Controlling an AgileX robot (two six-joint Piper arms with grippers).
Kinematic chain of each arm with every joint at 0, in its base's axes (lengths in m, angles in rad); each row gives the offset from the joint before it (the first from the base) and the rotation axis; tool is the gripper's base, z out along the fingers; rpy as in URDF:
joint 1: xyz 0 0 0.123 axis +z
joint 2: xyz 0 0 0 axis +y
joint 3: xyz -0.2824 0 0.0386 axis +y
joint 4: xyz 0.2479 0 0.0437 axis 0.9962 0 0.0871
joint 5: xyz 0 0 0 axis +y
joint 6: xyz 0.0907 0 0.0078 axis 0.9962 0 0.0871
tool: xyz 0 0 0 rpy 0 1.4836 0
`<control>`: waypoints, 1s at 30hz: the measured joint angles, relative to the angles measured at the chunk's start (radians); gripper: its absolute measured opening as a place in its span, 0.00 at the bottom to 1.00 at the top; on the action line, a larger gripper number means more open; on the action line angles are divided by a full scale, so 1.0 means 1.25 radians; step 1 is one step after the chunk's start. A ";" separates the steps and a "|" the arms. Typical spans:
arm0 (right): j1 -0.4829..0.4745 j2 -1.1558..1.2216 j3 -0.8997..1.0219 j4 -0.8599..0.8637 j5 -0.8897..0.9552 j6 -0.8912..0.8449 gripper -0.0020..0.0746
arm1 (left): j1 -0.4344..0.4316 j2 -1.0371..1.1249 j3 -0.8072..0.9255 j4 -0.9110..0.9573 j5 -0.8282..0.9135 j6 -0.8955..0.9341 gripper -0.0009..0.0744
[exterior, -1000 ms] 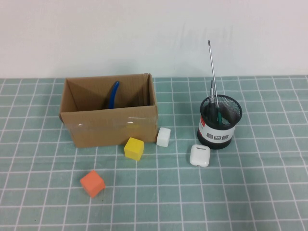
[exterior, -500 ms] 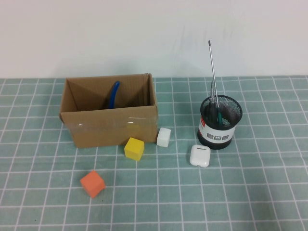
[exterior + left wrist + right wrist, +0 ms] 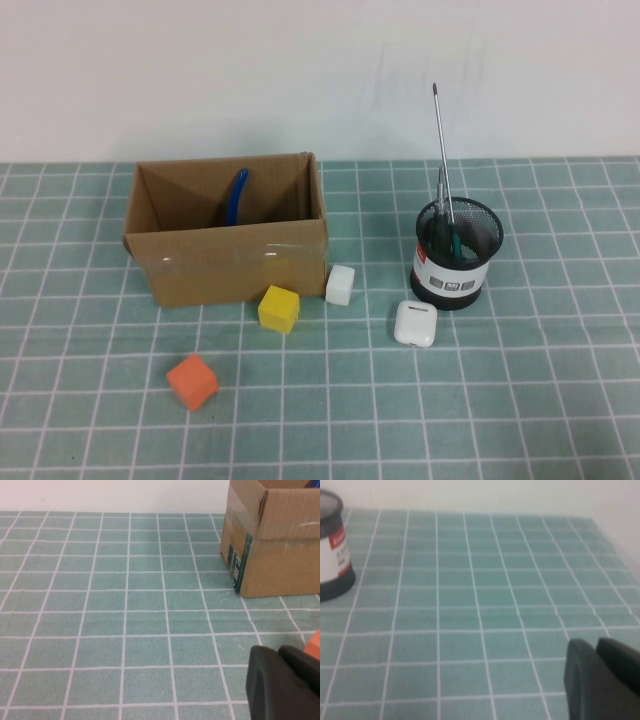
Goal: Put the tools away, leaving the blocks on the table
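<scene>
The blue-handled pliers stand inside the open cardboard box. A long thin screwdriver with a green-and-black handle and a short black-handled screwdriver stick up out of the black mesh cup. On the green grid table lie the orange block, the yellow block and the white block. Neither arm shows in the high view. My left gripper is shut and empty, low over the mat beside the orange block. My right gripper is shut and empty, well clear of the cup.
A white rounded earbud case lies in front of the cup. The box's corner stands ahead of the left gripper. A plain white wall closes off the far edge of the mat.
</scene>
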 joint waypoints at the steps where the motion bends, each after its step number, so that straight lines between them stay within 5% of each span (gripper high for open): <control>1: 0.000 0.000 0.000 -0.006 0.000 0.000 0.02 | 0.000 0.000 0.000 0.000 0.000 0.000 0.01; 30: 0.000 -0.003 0.000 -0.010 0.002 0.000 0.02 | 0.000 0.000 0.000 0.000 0.001 0.000 0.01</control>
